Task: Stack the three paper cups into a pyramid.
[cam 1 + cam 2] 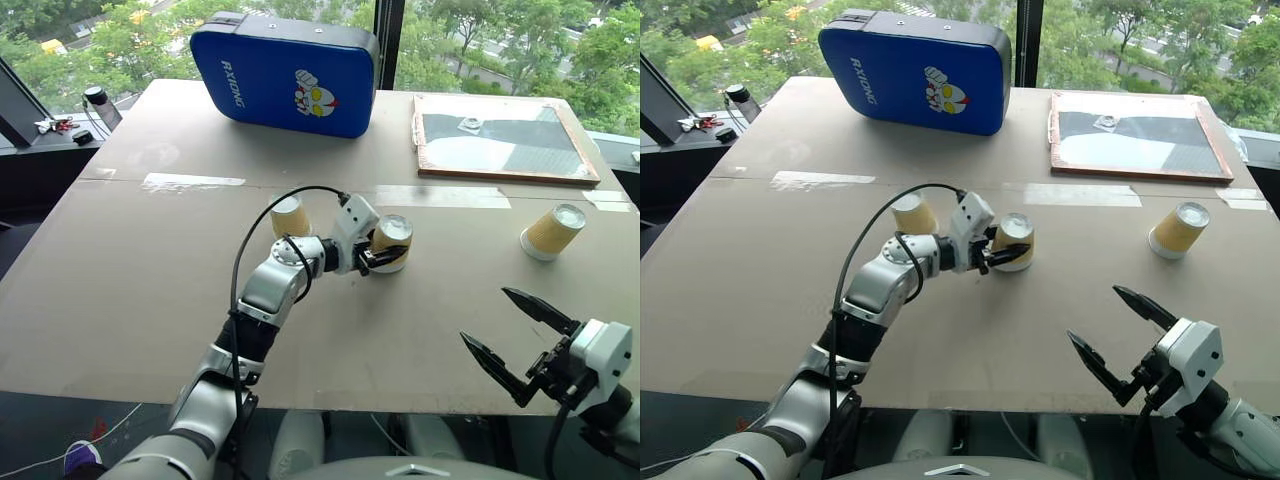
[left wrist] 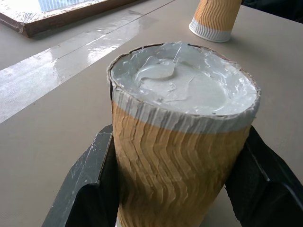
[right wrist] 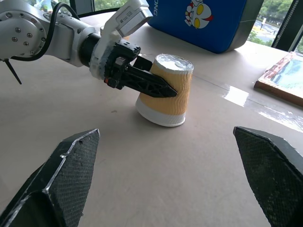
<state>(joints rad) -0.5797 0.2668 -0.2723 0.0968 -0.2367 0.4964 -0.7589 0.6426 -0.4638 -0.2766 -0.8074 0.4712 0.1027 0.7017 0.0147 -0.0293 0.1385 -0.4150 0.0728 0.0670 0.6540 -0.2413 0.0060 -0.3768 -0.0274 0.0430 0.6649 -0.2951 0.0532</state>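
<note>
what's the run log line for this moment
left claw: shut on middle cup | right claw: open, empty | left cup, right cup: apart on table | pyramid: not started

Rear cup half hidden behind left arm (rim unseen).

Beige table with tape strips, window behind showing green trees, bright daylight

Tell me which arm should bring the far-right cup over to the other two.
The right. Its gripper is open and free on the same side as that cup. The left gripper is shut on the middle cup, beside the third cup.
</note>
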